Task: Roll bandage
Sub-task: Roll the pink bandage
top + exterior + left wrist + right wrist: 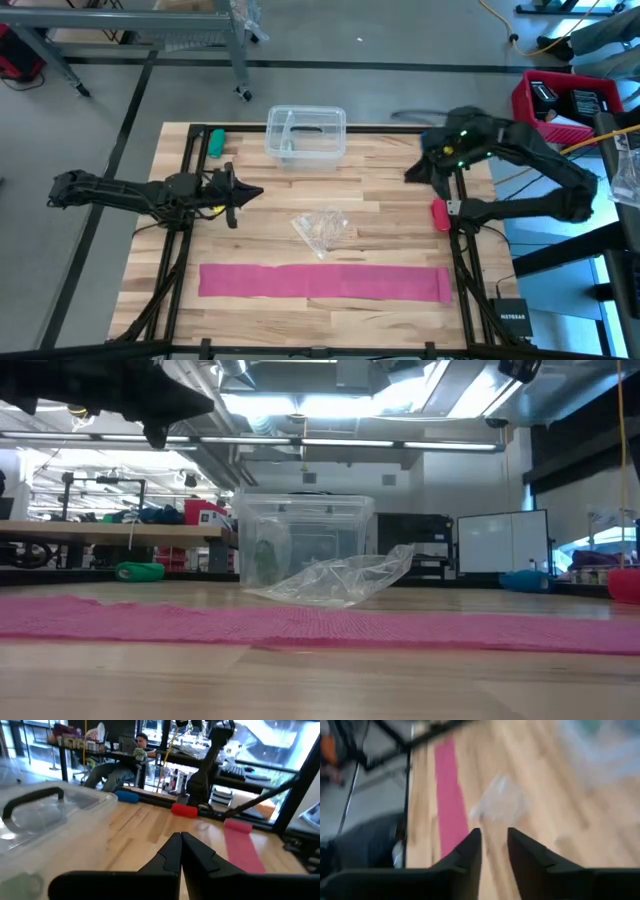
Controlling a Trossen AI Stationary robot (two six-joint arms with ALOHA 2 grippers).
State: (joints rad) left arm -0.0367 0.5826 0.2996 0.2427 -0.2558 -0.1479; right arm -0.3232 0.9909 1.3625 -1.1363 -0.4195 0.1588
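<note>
The long flat pink elastic fabric bandage (pixel 325 281) lies unrolled across the table's near edge, its long axis roughly in line with both arms, one end below the slightly parted right gripper (pixel 494 851), nearer than the pressed-shut left gripper (pixel 250 194).

High view: slanting down over whole table (pixel 330 210). Low view: tabletop height, level across bandage (pixel 300 625) toward room. Wrist views: left forward over tabletop, right slanting down from well above it. Shared: bandage.
</note>
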